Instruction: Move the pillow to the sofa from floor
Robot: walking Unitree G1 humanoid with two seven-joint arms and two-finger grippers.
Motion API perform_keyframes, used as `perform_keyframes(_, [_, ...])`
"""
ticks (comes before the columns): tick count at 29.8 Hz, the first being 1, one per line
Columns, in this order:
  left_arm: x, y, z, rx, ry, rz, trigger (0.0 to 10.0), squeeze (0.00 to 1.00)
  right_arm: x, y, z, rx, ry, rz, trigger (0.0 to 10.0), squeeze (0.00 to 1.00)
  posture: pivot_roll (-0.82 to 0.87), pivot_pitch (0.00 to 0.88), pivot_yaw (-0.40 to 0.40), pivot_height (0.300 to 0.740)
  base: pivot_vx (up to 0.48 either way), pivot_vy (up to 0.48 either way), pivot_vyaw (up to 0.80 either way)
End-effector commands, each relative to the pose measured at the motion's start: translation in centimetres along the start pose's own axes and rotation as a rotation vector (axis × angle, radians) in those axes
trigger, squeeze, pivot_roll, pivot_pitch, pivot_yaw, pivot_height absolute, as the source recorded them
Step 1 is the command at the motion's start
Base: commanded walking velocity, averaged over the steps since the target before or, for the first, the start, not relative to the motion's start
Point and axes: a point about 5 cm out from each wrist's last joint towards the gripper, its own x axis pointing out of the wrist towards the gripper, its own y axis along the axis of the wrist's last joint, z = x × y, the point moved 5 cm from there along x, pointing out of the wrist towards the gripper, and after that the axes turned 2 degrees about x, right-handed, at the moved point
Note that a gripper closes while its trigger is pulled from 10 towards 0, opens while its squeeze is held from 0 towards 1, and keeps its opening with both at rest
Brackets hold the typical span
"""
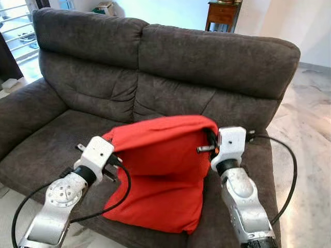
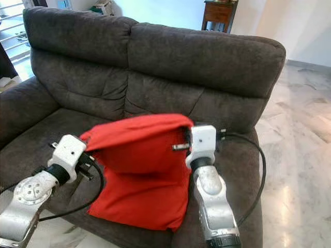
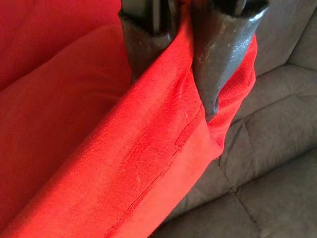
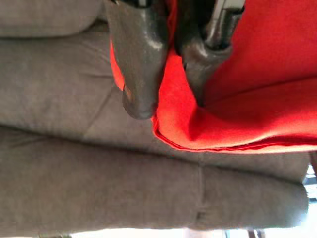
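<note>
A red pillow (image 1: 160,170) hangs between my two arms over the front of the dark grey sofa (image 1: 170,67), its lower corner over the seat cushion. My left gripper (image 1: 111,160) is shut on the pillow's left upper corner; in the left wrist view both black fingers (image 3: 218,64) pinch a fold of red cloth (image 3: 148,148). My right gripper (image 1: 209,142) is shut on the right upper corner, where the fingers (image 4: 138,64) clamp the red hem (image 4: 171,114) above the seat cushion.
The sofa's seat (image 1: 51,144) and backrest lie behind the pillow, with an armrest on the left side only. Marble floor (image 1: 310,129) runs along the right. A wooden side table (image 1: 223,13) stands behind the sofa, and a barred window (image 1: 15,26) is at far left.
</note>
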Motion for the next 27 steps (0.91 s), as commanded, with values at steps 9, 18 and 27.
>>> perform_keyframes(9, [-0.7,-3.1,-1.9,0.162,0.058,-0.148,10.0,0.00,-0.8,-1.3,4.7,-0.019,-0.192,-0.062,10.0,0.00,0.04,0.102,-0.003,0.740,0.000,0.000,0.00])
perform_keyframes(18, [0.7,-1.8,-5.5,0.223,0.136,-0.118,10.0,0.00,-0.6,-1.1,5.0,-0.031,-0.199,-0.060,10.0,0.00,0.04,0.101,-0.009,0.740,0.000,0.000,0.00])
perform_keyframes(27, [2.5,-1.1,-5.0,0.185,0.112,-0.071,10.0,0.00,-1.0,-1.4,5.0,-0.029,-0.197,-0.067,10.0,0.00,0.03,0.104,-0.001,0.740,0.000,0.000,0.00])
